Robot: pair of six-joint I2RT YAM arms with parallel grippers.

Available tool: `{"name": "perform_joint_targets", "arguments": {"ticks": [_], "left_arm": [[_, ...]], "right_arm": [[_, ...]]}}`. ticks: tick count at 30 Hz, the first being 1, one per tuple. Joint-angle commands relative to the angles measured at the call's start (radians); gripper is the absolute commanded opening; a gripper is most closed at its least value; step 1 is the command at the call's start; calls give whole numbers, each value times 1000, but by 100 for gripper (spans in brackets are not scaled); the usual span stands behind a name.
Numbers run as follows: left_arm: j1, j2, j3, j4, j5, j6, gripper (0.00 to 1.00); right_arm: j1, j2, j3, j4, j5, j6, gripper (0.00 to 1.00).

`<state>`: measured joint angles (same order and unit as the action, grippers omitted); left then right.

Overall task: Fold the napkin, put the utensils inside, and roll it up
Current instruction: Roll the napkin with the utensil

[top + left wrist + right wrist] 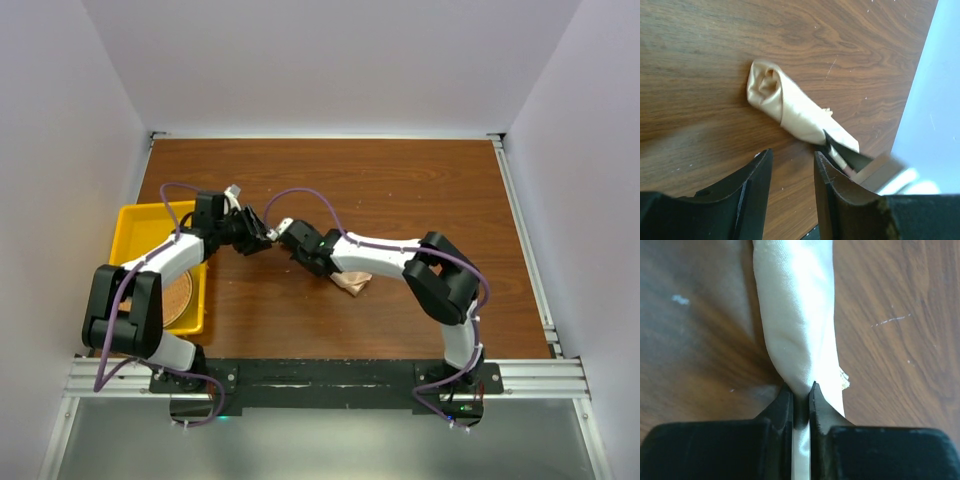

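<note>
The napkin (355,284) lies on the table as a tight peach roll, mostly under my right forearm. In the left wrist view the napkin (785,102) shows as a roll with one open end facing the camera. My right gripper (799,387) is shut on the side of the napkin (795,300); its fingers (845,152) also show in the left wrist view pinching that side. My left gripper (792,155) is open and empty, a little short of the roll, and in the top view it (255,240) hovers left of the right wrist. No utensil is visible.
A yellow tray (135,215) sits at the table's left edge with a round wicker mat (178,298) in it, under my left arm. The two wrists are close together near the table's middle. Bare wood table (420,190) lies behind and to the right.
</note>
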<state>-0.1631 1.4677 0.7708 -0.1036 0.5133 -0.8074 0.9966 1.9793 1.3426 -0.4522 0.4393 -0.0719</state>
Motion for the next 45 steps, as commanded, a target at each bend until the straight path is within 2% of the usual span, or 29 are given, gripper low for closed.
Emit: {"name": "perform_joint_targets", "arguments": {"ticks": [1,4,6,11,18,26,32,36,40,44,45], "left_arm": [[11,32,53,27,65,20,43],[11,52,64,53,88,8,43],[10,65,64,84,112,-9,43],[8,103,59,182,186,-47,43],[-32,152,50,310,237,-144,43],[-154,312,148,530,269,-311,42],[-219,448,254,605,261,-386,41],[-246,532,286,735,264,-476,40],[-285,614,343,760,268,-513,38],[-309,646,386,752,263,-518,38],[-312,649,387,748,260,-518,38]], "right_arm": [[-119,-39,56,-48,-295,113,0],[-214,-45,110,-81,-446,170,0],[-291,-33,135,-100,-627,217,0],[-462,-7,113,-4,-1003,352,0],[-608,35,-9,216,-1240,575,0],[-750,73,-103,421,-1355,744,0],[-823,111,-120,411,-1370,732,0],[-860,125,-137,395,-1372,701,0],[-924,136,-142,354,-1377,660,0],[-955,136,-132,305,-1381,606,12],[-961,135,-129,293,-1378,595,18]]}}
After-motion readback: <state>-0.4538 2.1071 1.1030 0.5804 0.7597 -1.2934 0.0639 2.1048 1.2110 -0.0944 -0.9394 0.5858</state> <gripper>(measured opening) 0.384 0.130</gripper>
